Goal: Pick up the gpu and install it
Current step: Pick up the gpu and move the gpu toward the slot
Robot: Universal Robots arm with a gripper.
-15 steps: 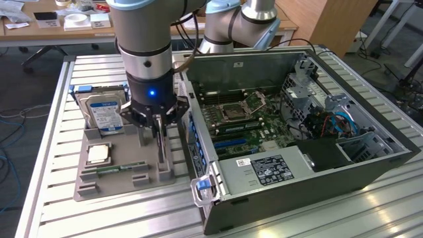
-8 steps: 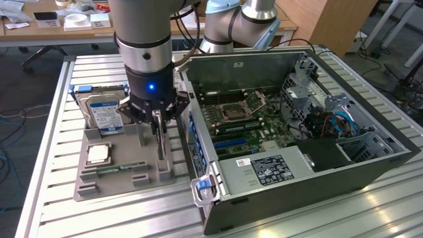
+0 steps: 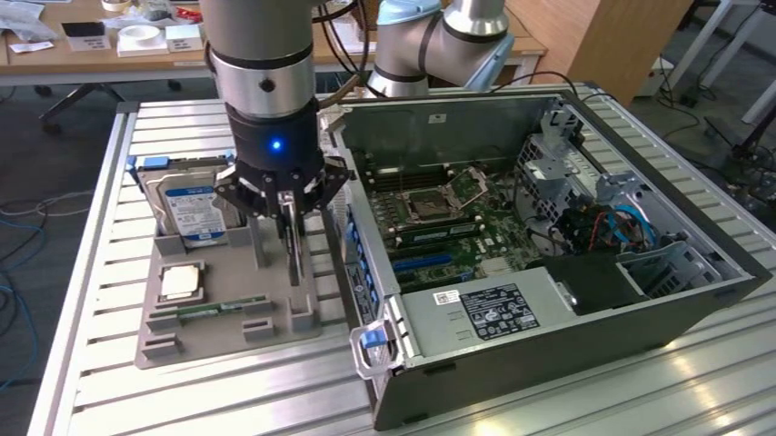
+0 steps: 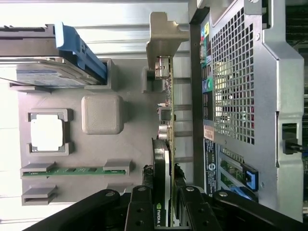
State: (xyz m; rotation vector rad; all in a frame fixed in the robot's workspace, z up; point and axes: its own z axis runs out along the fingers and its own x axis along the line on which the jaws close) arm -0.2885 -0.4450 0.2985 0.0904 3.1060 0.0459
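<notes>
The gpu [image 3: 293, 247] is a thin card standing on edge over the side of the grey fixture tray [image 3: 213, 343] nearest the case. My gripper [image 3: 286, 211] comes straight down on it from above, with its fingers pressed to both faces, shut on the card. In the wrist view the gpu [image 4: 166, 144] shows edge-on, with the green board, the black cooler and its metal bracket toward the far end. My gripper [image 4: 164, 214] clamps it between the black fingers [image 4: 140, 209]. I cannot tell whether the card's lower edge still sits in the tray's slot.
The open computer case [image 3: 679, 300] lies at the exterior view's right with its motherboard [image 3: 467, 222] exposed; its perforated rear panel [image 4: 240, 96] is close beside the card. On the tray are a hard drive [image 3: 194, 213], a CPU [image 3: 182, 280] and a memory stick [image 3: 221, 309].
</notes>
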